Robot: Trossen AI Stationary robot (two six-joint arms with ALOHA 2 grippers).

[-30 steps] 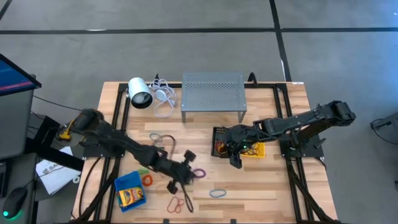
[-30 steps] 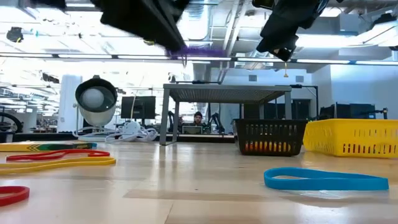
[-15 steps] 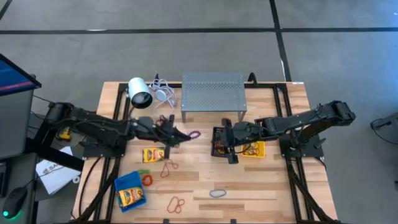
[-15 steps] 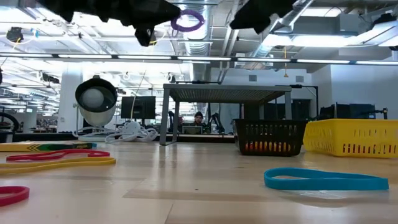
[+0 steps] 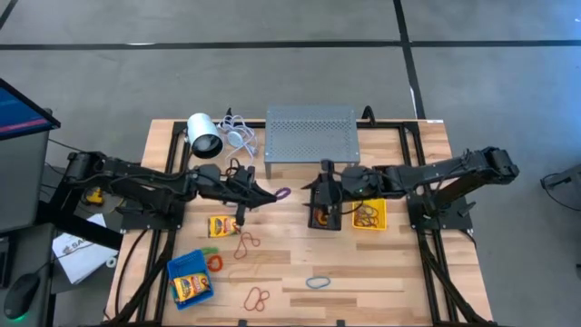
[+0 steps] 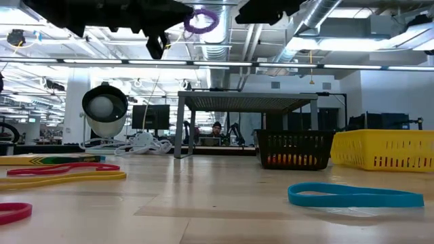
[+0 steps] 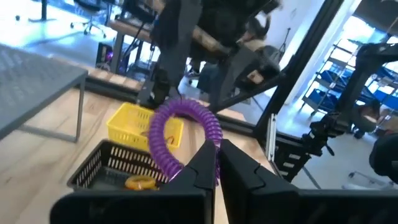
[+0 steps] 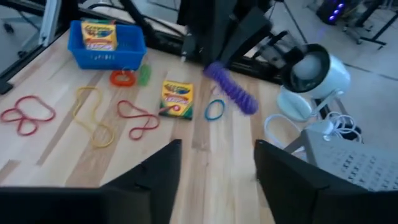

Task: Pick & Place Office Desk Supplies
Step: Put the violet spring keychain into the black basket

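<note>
Left gripper [image 5: 266, 194] mid-table, raised off wood, fingers clenched on purple coiled band [image 5: 282, 193] — coil juts toward black bin [image 5: 324, 208]. Right gripper [image 5: 325, 181] over black bin's far edge, fingers spread, nothing between them. Yellow bin [image 5: 370, 214] sits just right of black bin — orange bands inside. Grey perforated stand [image 5: 310, 136] just behind both grippers; white cylinder [image 5: 203, 136] with cable at far left. Crayon box [image 5: 222, 226] on wood beneath left arm; second box in blue bin [image 5: 192, 277] near front. Red and orange loops [image 5: 245, 242] beside crayon box, pale blue loop [image 5: 317, 282] near front edge.
</note>
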